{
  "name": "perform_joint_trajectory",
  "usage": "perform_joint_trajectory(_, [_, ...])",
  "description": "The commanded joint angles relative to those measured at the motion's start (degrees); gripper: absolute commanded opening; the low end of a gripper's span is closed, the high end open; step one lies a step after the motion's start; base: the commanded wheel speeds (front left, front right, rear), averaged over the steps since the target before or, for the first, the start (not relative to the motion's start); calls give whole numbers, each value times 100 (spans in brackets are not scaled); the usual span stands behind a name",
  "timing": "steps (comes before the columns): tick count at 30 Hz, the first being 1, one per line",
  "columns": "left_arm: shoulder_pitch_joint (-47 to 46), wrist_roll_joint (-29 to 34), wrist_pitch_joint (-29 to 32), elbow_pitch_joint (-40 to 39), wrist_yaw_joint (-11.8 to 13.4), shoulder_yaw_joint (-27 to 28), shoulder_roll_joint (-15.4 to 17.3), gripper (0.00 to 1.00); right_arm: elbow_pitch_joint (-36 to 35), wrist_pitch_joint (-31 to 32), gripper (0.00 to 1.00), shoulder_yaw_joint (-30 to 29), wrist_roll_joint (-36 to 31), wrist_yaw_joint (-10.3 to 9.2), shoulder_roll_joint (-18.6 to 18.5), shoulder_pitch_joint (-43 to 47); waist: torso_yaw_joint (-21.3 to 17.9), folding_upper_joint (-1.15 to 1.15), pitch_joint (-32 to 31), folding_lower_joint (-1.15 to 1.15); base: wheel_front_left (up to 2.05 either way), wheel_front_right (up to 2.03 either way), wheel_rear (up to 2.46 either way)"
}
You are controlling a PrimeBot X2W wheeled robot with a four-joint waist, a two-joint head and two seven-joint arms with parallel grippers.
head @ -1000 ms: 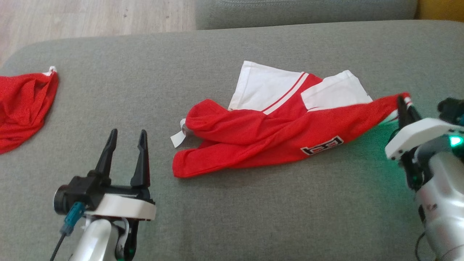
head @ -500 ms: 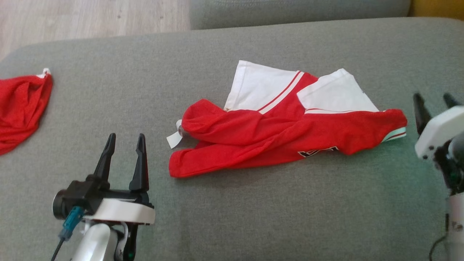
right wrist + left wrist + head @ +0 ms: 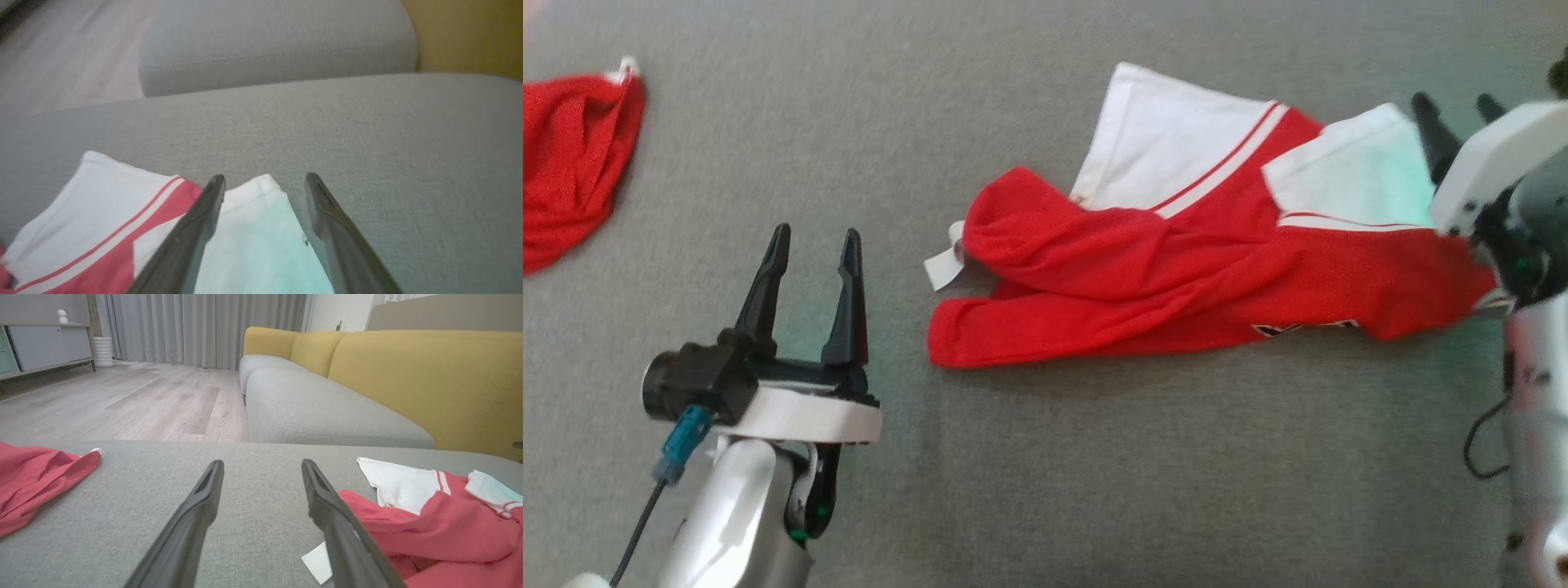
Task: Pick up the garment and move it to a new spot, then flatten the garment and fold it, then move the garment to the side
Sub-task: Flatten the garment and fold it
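The red-and-white garment (image 3: 1176,278) lies crumpled on the grey cushion (image 3: 1094,457), right of centre. The right tool (image 3: 1458,102) is spread at the garment's white right end, pinching nothing. The left tool (image 3: 817,241) is spread and empty, near its left end.

Head camera looks steeply down on the grey cushion (image 3: 1094,490). The left wrist camera skims low across it toward the floor (image 3: 122,400) and a yellow sofa (image 3: 429,375); the right wrist camera sits close over a white sleeve (image 3: 253,245) of the shirt (image 3: 1176,278). All three share the shirt.
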Motion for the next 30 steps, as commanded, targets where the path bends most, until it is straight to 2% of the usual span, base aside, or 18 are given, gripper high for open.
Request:
perform_joint_trajectory(1, [-225, 37, -24, -175, -20, 141, 107, 100, 141, -64, 100, 106, -6, 43, -127, -353, 258, 0, 320, -2, 0, 0, 0])
perform_joint_trajectory(7, [-385, 56, -44, -131, -73, 86, 76, 100, 1218, -107, 100, 183, -176, 43, -397, -883, 454, 0, 561, -2, 0, 0, 0])
perform_joint_trajectory(13, [-414, 67, -60, -72, -86, 80, 46, 100, 1878, 104, 100, 426, -231, 43, -501, -976, 488, 0, 563, -2, 0, 0, 0])
perform_joint_trajectory(14, [-408, 69, -63, -61, -84, 83, 42, 100, 1956, 136, 77, 475, -235, 43, -526, -970, 483, 0, 550, -2, 0, 0, 0])
perform_joint_trajectory(15, [-399, 68, -65, -50, -83, 88, 39, 100, 1999, 125, 0, 555, -227, 43, -544, -970, 477, 0, 539, -2, 0, 0, 0])
perform_joint_trajectory(19, [-359, 66, -71, 0, -71, 124, 47, 100, 2050, -100, 0, 664, -70, 43, -594, -951, 400, 0, 427, -2, 0, 0, 0])
perform_joint_trajectory(24, [-291, 58, -75, 62, -75, 159, 64, 100, 1657, -877, 0, 637, 250, 43, -539, -855, 251, 0, 116, -2, 0, 0, 0])
perform_joint_trajectory(28, [-173, 39, -77, 115, -57, 192, 75, 100, 880, -1160, 0, 696, 688, 43, -448, -433, 103, 0, -239, -2, 0, 0, 0])
perform_joint_trajectory(29, [-134, 31, -77, 124, -49, 208, 86, 100, 570, -1140, 0, 718, 777, 43, -446, -253, 61, 0, -316, -2, 0, 0, 0])
perform_joint_trajectory(30, [-40, 12, -77, 136, -24, 249, 121, 100, -133, -1000, 0, 675, 961, 43, -423, 185, -38, 0, -465, -2, 0, 0, 0])
